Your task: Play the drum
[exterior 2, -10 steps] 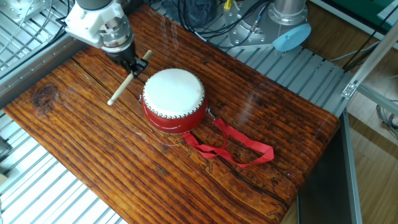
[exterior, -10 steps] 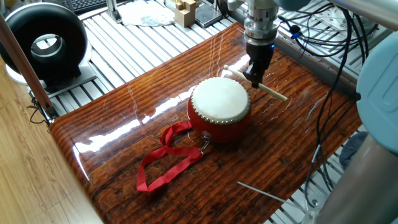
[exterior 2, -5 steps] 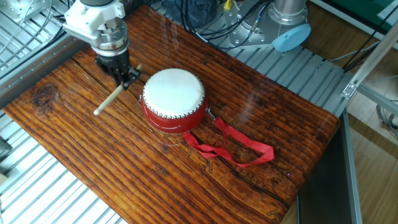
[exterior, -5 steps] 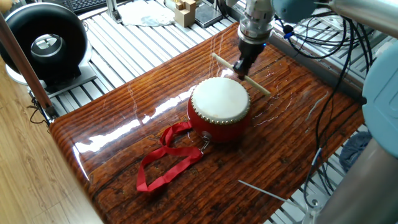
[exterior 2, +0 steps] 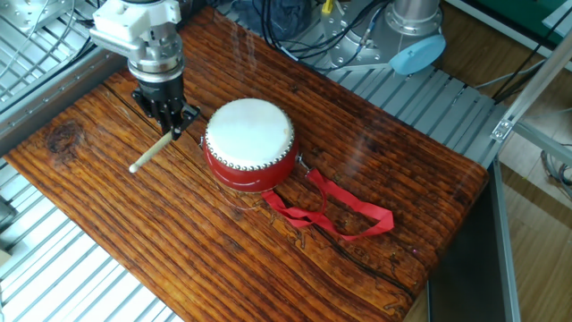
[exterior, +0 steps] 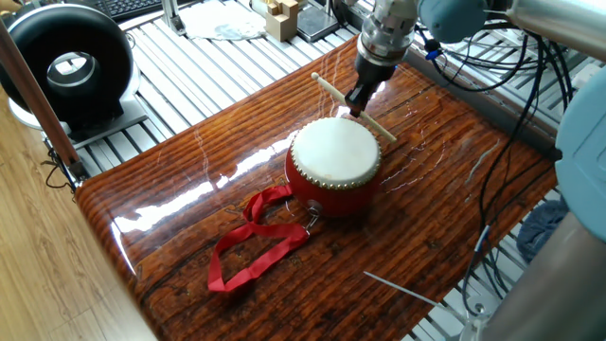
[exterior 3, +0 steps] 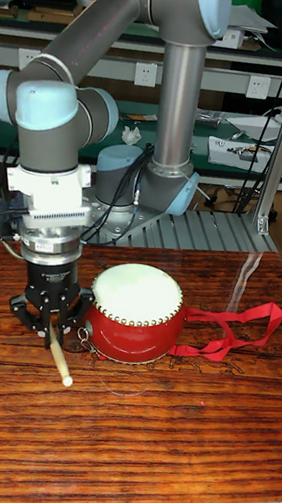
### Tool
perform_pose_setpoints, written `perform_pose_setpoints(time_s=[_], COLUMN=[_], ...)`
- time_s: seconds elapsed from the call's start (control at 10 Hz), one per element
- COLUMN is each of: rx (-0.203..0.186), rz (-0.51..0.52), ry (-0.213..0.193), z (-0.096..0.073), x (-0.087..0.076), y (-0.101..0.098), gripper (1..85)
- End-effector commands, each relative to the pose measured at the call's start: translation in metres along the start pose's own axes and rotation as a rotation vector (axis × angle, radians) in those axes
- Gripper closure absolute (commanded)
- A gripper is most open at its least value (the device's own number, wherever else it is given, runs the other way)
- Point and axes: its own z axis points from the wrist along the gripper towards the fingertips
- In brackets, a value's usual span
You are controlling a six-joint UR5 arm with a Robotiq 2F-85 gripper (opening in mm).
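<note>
Red ribbon (exterior 3: 229, 329) lying loose on the shiny wooden table (exterior 2: 179, 241), the drum (exterior 3: 135, 312) sitting in the middle with its white top up, just beside it the gripper (exterior 3: 55, 324) squeezing a wooden stick (exterior 2: 150, 153), stick tilted down, not touching the drum

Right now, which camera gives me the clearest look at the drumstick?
The other fixed view: the whole drumstick lies unobstructed against the table, clamped in the gripper beside the drum. One fixed view shows the drumstick partly hidden behind the gripper. The tall fixed view foreshortens it.
</note>
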Motion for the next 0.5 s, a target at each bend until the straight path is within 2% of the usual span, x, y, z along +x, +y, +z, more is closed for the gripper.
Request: perform_pose_setpoints(time_s=[0.0,0.4], rx=[0.000,-0.022], rz=[-0.001,-0.029], ry=[0.033,0.096], z=[-0.023,-0.055], x=[0.016,0.039], y=[0.001,-0.007], gripper=[84.7,84.7])
